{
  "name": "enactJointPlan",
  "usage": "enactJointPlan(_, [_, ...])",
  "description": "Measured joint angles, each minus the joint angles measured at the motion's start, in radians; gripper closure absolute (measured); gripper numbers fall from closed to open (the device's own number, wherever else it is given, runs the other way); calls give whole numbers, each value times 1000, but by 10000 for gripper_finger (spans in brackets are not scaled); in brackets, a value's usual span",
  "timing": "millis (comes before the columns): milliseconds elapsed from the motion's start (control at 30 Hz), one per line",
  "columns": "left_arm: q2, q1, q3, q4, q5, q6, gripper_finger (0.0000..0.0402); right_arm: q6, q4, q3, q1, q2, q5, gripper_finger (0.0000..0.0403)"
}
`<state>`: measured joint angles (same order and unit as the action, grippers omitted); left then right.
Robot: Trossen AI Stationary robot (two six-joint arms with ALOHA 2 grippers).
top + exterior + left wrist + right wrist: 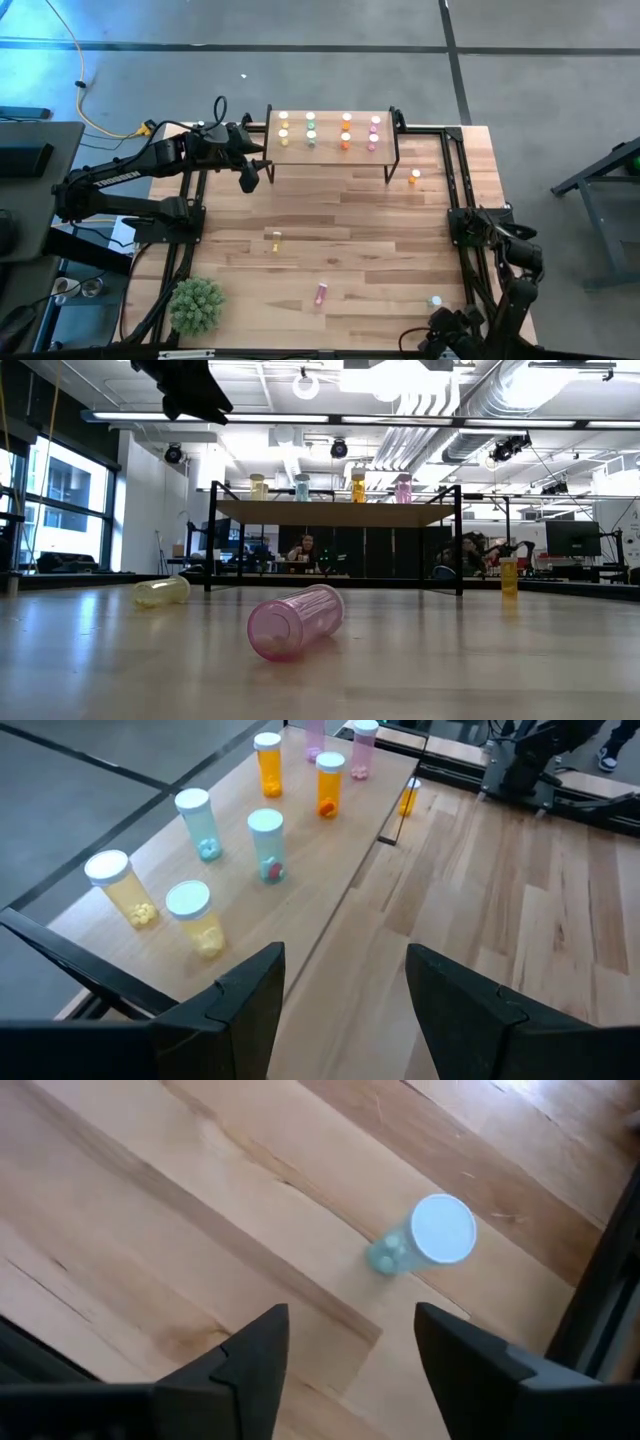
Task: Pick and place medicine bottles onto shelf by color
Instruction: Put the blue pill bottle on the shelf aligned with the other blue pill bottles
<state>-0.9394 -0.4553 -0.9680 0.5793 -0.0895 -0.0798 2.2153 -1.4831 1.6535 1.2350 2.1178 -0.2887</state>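
Right wrist view: a green bottle [428,1240] is seen standing on the table [200,1230], just past the right gripper [350,1345], whose fingers are spread apart with nothing between them. It looks small, light, hard and smooth, so it is best pinched round the middle, under the white cap. The left gripper [345,995] is held open and empty beside the shelf [330,890], where eight bottles are lined up by color.
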Motion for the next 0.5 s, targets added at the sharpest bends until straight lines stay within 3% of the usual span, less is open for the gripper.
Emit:
enactJointPlan(133, [0, 0, 0, 0, 1, -18, 204, 7, -19, 0, 15, 6, -41, 184])
enactJointPlan(267, [0, 0, 0, 0, 1, -21, 204, 11, -24, 0, 26, 52, 25, 183])
enactJointPlan(500, [0, 0, 0, 0, 2, -21, 204, 11, -9, 0, 3, 116, 9, 183])
